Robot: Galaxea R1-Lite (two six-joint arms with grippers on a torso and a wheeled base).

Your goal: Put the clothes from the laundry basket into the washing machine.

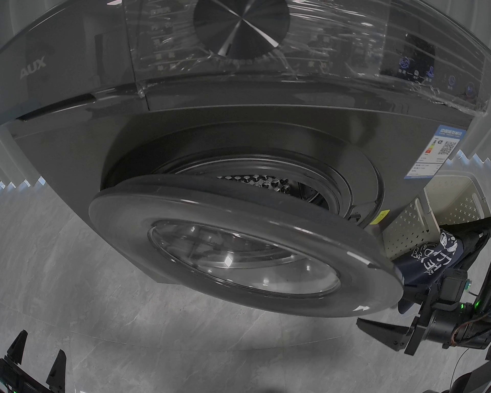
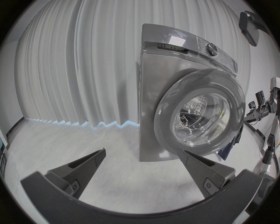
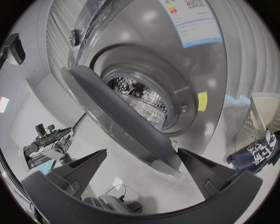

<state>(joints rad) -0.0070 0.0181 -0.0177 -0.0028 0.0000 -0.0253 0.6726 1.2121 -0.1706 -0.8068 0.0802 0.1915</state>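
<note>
Floor: pale grey marbled tiles run under everything, from 6 o'clock of the head view outward.
Left claw: the black two-fingered left gripper sits at 7 o'clock, low over the tiles. Its fingers are spread apart with nothing between them, and it is well apart from the machine.
Right claw: the black two-fingered right gripper is at 4 o'clock, just beside the free edge of the door. Its fingers are also spread and it holds nothing.
Garment: a navy cloth with white print hangs over the basket's rim at 4 o'clock, just above the right claw. It is near the door's edge and outside the drum.
Basket: a cream perforated plastic laundry basket stands on the tiles at 3 o'clock, beside the machine's right flank.
Door: a round dark grey door with a domed glass window is swung open toward the camera, across the middle of the view.
Drum: the perforated steel drum shows behind the door at 12 o'clock of it. I cannot tell what is inside.
Machine: a dark grey front-loading washing machine has a round dial under clear film at 12 o'clock. A blue-and-white label sits at 2 o'clock.
Background: a white pleated curtain hangs behind the machine.
</note>
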